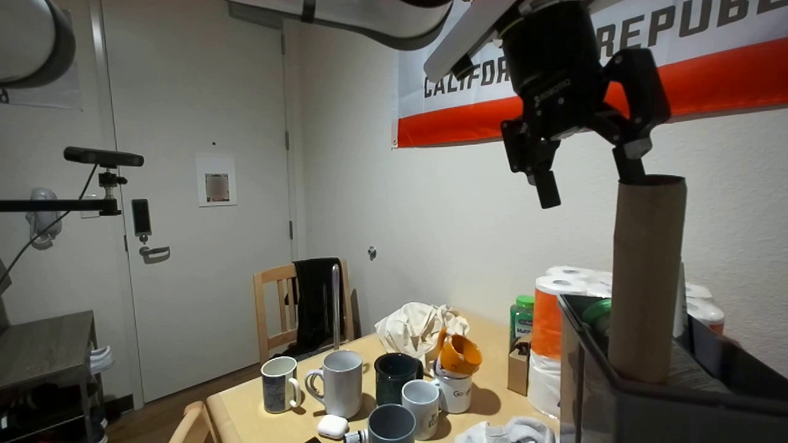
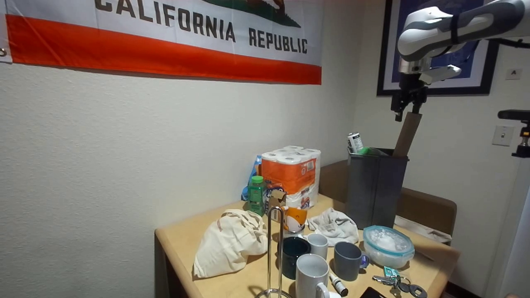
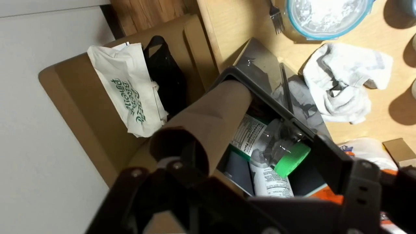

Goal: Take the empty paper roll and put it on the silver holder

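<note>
The empty paper roll, a long brown cardboard tube [image 1: 646, 277], stands tilted in a dark grey bin [image 2: 374, 190], its upper part above the rim. It also shows in an exterior view [image 2: 408, 133] and in the wrist view [image 3: 211, 120]. My gripper [image 1: 588, 181] is open above the bin. One finger is at the tube's top opening and appears to reach just inside it in the wrist view [image 3: 263, 159]. The other finger is outside, apart from the tube. The silver holder [image 2: 269, 248], a tall wire loop, stands on the table; its rod also shows in an exterior view [image 1: 336, 301].
The bin also holds a green-capped jar [image 3: 292, 159] and a white-labelled tin [image 2: 355, 142]. Several mugs [image 1: 343, 381] stand near the holder. A cloth bag [image 2: 232, 244], a packet of white paper rolls [image 2: 290, 174], a towel [image 2: 334, 227] and a lidded bowl [image 2: 388, 247] are on the table.
</note>
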Controlling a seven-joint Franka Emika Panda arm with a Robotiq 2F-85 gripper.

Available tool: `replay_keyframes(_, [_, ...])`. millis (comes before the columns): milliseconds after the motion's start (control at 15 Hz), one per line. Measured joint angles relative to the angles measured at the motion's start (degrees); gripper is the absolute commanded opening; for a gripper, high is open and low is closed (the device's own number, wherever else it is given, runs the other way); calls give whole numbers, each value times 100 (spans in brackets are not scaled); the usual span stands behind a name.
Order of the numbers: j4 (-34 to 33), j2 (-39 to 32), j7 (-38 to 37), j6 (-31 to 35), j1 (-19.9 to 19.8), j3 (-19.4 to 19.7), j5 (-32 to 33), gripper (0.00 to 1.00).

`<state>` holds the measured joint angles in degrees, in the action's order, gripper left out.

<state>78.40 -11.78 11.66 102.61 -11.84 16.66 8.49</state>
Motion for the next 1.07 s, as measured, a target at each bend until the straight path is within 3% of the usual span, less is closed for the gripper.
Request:
replay_keyframes(400, [98, 1, -45, -10, -37, 62, 0, 11])
replay_keyframes(533, [98, 1, -82, -29, -37, 73, 0, 0])
replay_keyframes(1067, [-77, 6, -210, -93, -48, 13, 18, 1])
